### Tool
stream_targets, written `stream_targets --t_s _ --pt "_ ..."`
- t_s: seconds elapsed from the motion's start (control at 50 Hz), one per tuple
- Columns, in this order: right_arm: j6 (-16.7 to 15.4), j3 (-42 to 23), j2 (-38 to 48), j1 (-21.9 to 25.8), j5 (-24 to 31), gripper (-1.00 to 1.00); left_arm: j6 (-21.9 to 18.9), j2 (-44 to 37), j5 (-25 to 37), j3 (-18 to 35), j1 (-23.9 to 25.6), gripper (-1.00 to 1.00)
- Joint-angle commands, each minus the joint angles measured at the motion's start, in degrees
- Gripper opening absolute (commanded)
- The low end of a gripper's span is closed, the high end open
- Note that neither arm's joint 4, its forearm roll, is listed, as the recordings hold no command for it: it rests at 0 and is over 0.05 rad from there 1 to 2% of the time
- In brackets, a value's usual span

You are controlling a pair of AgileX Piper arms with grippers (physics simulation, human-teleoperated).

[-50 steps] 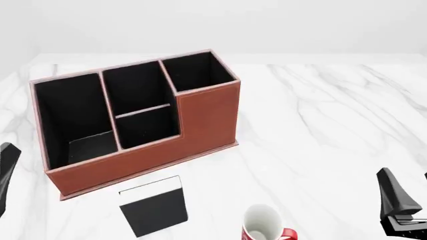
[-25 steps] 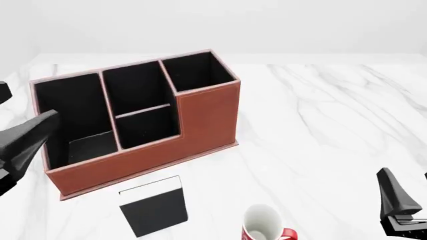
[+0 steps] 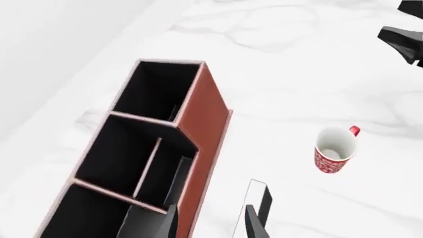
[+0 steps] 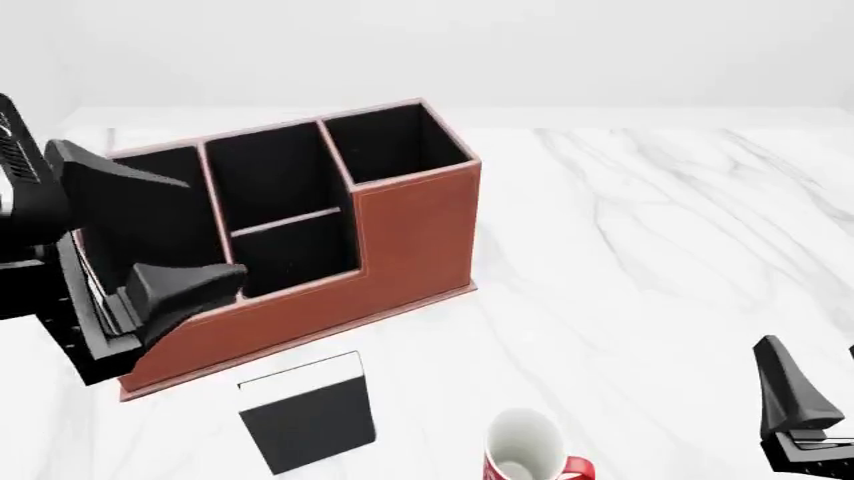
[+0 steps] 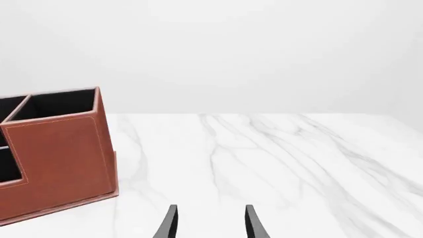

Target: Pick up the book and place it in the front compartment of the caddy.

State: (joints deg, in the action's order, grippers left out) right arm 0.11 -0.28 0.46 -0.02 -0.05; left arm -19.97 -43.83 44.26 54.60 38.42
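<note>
The book (image 4: 307, 412), thin, stiff, probably light, stands upright beyond the empty, parted fingertips of the left gripper (image 3: 210, 222), beside the caddy (image 4: 400, 240); pinching across its edges seems best

On the table (image 4: 641, 230), the book (image 4: 307, 409) stands just in front of the caddy (image 4: 400, 240), the mug (image 4: 527, 448) to the book's right, the left gripper (image 4: 167, 240) over the caddy's left end.
</note>
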Motion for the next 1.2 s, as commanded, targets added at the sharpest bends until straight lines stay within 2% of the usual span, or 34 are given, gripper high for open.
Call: stream_targets --t_s 0.02,0.26,0.46,0.56,0.74,0.9,0.94,0.98,1.2 --pt "-0.03 0.03 -0.04 0.0 -0.01 1.0 -1.79 -7.69 8.39 3.52 2.59 1.0" --pt "-0.04 0.03 -0.04 0.0 -0.01 1.0 -5.17 -12.42 11.18 4.95 1.34 1.0" --pt "-0.03 0.03 -0.06 -0.01 -0.01 1.0 -7.51 -16.01 11.14 3.06 1.0 1.0" --pt "-0.02 0.03 -0.04 0.01 -0.01 1.0 -6.05 -17.34 11.6 4.57 2.67 1.0" --pt "-0.03 0.03 -0.04 0.0 -0.01 1.0 -4.46 -19.37 9.62 1.44 4.37 1.0" --pt "-0.03 0.03 -0.04 0.0 -0.01 1.0 -3.44 -20.52 8.1 0.73 5.34 1.0" --pt "-0.01 0.03 -0.05 0.0 -0.01 1.0 -1.93 -20.39 7.53 1.77 6.2 1.0" --pt "-0.02 0.03 -0.04 0.0 -0.01 1.0 -0.86 -20.68 6.22 -0.09 7.07 1.0" --pt "-0.03 0.03 -0.03 0.01 -0.01 1.0 -0.25 -21.71 4.17 -1.98 7.17 1.0"
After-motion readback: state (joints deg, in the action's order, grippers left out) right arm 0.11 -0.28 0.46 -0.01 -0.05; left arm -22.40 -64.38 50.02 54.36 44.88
